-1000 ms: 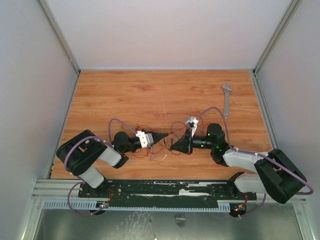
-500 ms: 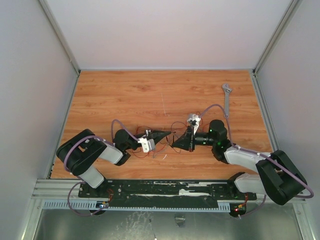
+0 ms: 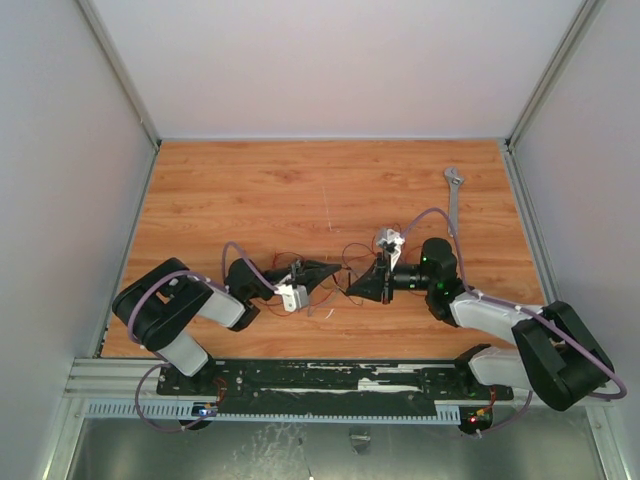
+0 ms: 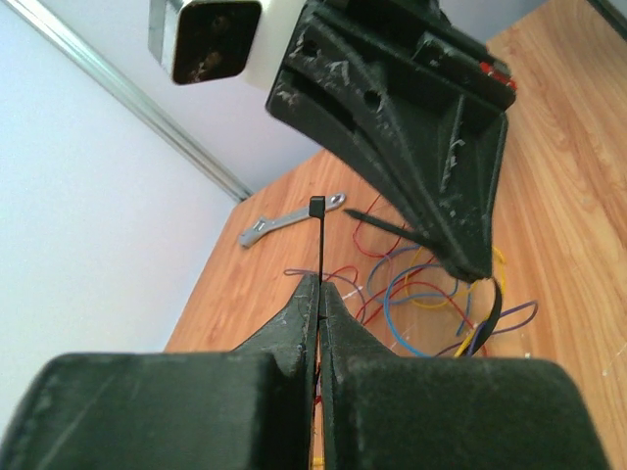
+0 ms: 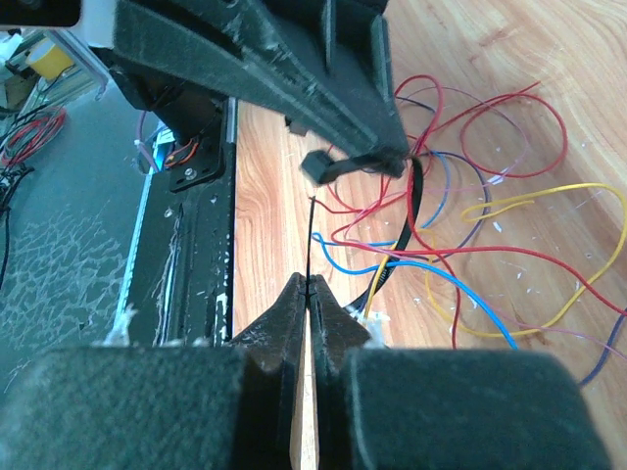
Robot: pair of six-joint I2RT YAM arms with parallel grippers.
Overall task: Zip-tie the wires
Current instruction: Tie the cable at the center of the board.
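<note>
The wires (image 3: 352,251) are a loose tangle of thin red, blue and yellow loops (image 5: 460,245) on the wooden table, between the two grippers. My left gripper (image 4: 319,284) is shut on the black zip tie (image 4: 316,230), whose square head sticks up past its tips. My right gripper (image 5: 308,284) is shut on the tie's thin tail (image 5: 311,235). The strap (image 5: 409,211) curves down among the wires between the two grips. In the top view the left gripper (image 3: 338,266) and right gripper (image 3: 349,290) nearly meet tip to tip.
A silver adjustable wrench (image 3: 454,200) lies at the table's far right, also seen in the left wrist view as the wrench (image 4: 290,218). Grey walls enclose the table on three sides. The black base rail (image 3: 330,378) runs along the near edge.
My left wrist has rolled, swinging its white camera block toward the near side. The right gripper has drawn slightly to the right. Both stay shut on the zip tie.
</note>
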